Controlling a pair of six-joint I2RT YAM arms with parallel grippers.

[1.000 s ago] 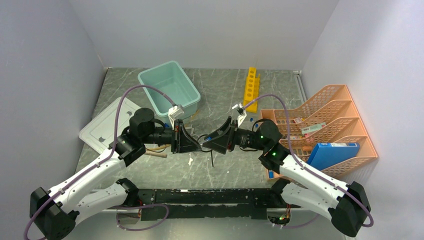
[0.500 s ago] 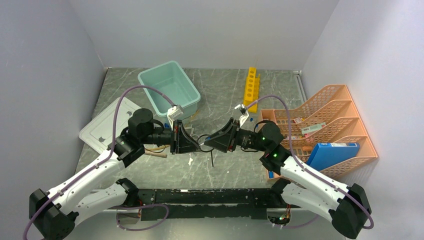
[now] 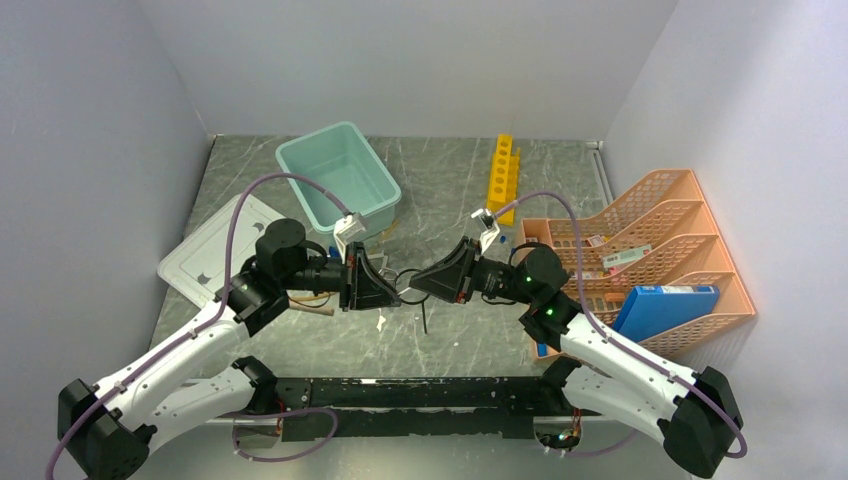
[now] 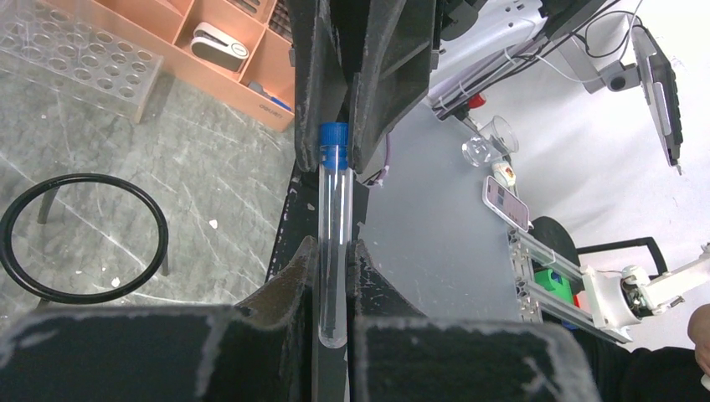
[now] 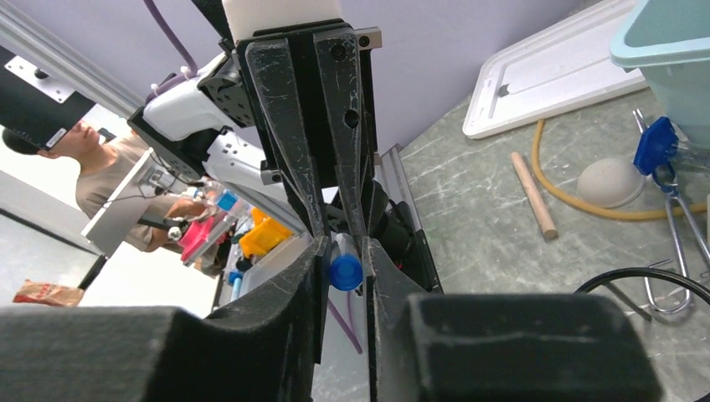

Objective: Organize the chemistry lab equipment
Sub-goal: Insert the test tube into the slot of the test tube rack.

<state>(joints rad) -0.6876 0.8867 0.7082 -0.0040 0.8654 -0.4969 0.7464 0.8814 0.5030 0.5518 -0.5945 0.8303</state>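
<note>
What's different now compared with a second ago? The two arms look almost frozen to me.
The right gripper narrowed its fingers around the cap end of the small blue-capped clear tube; whether it pinches it yet is unclear. Both arms barely shifted. The left gripper kept the tube clamped. The yellow plastic test-tube rack, black wire ring stand and pale teal plastic tub did not move.

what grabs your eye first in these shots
The two arms stand nose to nose mid-table: the left gripper is shut on a clear blue-capped tube, and the fingers of the right gripper flank its cap. After that, the big orange mesh organiser at the right edge and the pale teal tub at the back left stand out.
</note>
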